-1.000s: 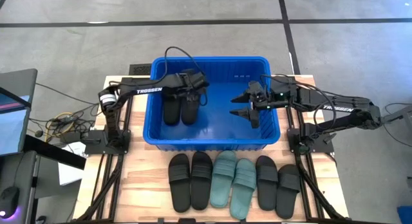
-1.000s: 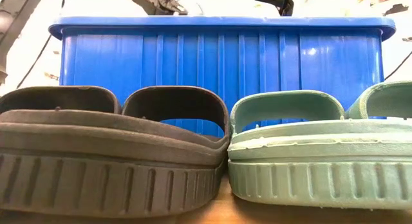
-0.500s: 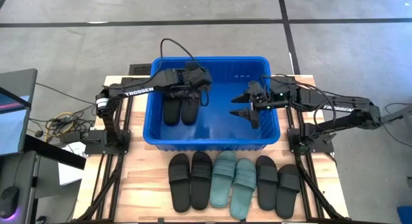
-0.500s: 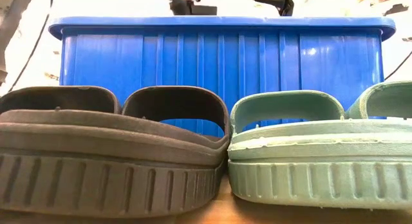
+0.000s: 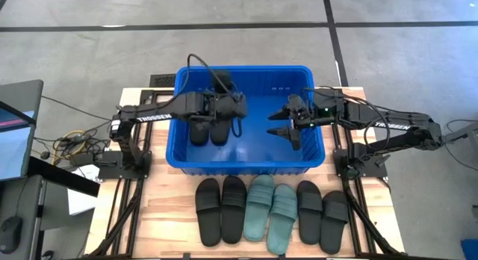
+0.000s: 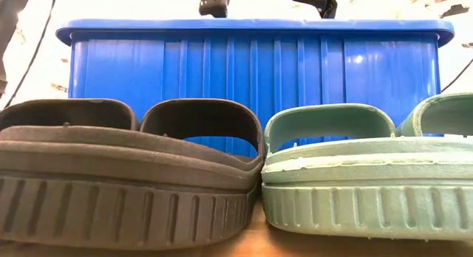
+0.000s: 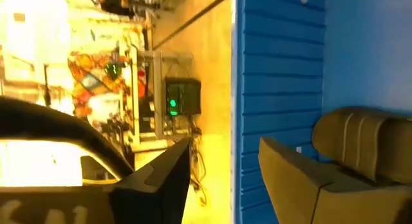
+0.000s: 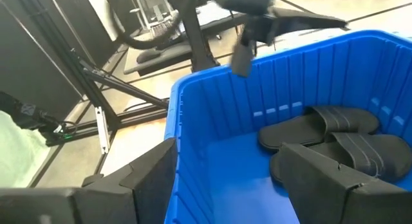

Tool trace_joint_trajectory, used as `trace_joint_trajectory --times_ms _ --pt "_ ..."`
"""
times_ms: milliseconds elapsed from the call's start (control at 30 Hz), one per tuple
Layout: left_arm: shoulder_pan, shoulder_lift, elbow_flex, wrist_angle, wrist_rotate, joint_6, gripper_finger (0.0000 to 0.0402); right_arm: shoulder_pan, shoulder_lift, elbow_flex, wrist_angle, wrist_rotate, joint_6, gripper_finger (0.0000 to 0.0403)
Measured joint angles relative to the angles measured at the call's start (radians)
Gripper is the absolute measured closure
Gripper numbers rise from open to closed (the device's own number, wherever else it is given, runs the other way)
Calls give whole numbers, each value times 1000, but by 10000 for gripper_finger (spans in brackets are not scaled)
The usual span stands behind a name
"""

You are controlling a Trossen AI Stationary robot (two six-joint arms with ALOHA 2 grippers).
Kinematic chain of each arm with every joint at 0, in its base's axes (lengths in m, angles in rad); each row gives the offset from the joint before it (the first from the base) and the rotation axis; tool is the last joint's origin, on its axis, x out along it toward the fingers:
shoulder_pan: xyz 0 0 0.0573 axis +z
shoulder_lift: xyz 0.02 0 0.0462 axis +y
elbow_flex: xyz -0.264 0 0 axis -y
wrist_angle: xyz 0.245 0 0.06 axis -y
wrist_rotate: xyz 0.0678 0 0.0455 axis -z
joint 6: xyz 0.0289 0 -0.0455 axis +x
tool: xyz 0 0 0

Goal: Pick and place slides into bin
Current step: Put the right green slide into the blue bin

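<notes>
Slides [image 5: 272, 209], 6 in row before bin [image 5: 246, 159], monitor [image 5: 16, 133] aside

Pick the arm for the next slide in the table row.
Likely right: the right gripper is open, empty, nearer the bin front wall. The left gripper hovers over the binned black pair.
</notes>
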Motion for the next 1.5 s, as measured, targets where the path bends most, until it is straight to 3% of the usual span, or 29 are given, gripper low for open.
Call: trace_joint_trajectory --times_ms 267,600,900,1167,1300,1367,1500 --pt "-123 0 79 -66 25 -8 230 0 0 0 0 -20 -17 148" --pt "-206 -1 332 -167 239 -228 230 0 0 0 0 -38 -18 148" --pt "-225 -176 278 -118 526 -394 230 0 0 0 34 -47 -6 148" --pt "-239 -280 277 -139 459 -488 230 0 0 0 209 -46 123 148" --pt "-238 -311 277 -150 413 -655 230 0 0 0 269 -46 154 148" --pt "-237 -321 277 -148 438 -724 230 -6 0 0 294 -47 196 148" --pt "-237 -328 277 -189 616 -648 230 -17 0 0 305 -48 217 148"
